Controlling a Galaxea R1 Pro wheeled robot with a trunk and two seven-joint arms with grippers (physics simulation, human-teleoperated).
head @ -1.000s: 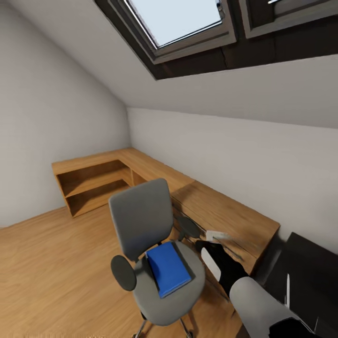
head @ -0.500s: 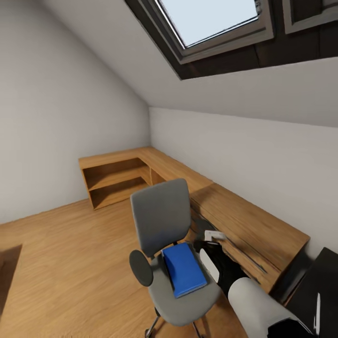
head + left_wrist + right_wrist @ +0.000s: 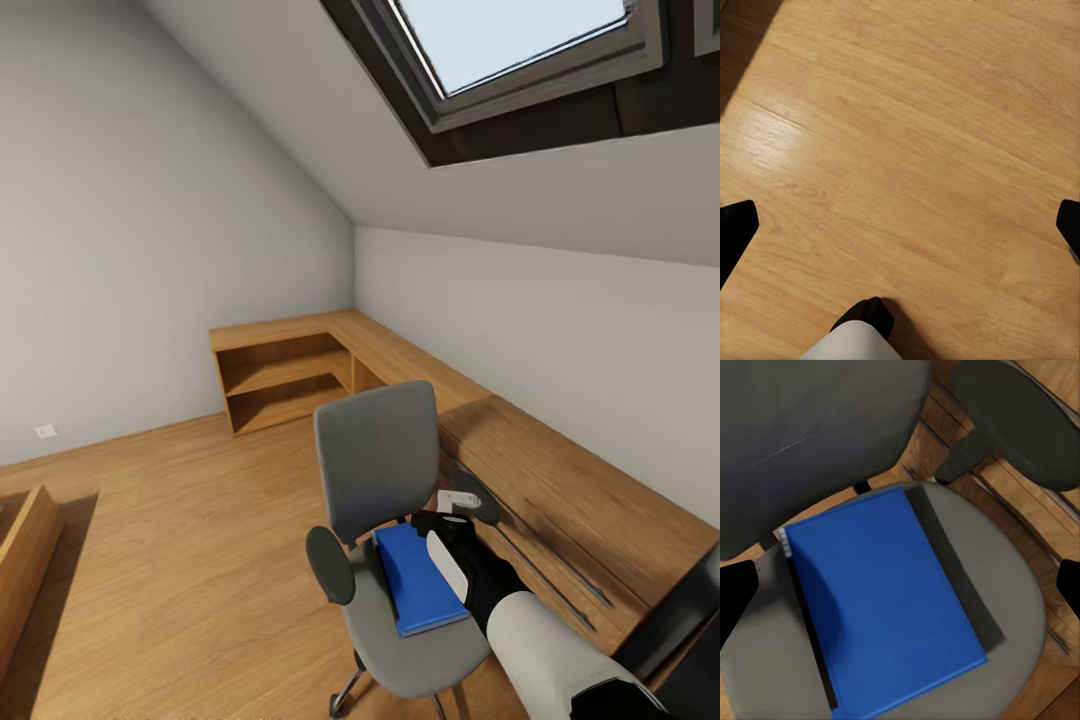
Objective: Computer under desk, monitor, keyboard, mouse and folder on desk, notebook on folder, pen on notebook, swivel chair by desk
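A light wooden corner shelf unit point(image 3: 290, 375) stands below a skylight point(image 3: 520, 40).

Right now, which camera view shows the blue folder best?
The right wrist view: the folder lies flat and whole on the swivel chair seat, seen from close above. The head view shows it smaller, its edge partly hidden by the right arm. The left wrist view looks at floor.
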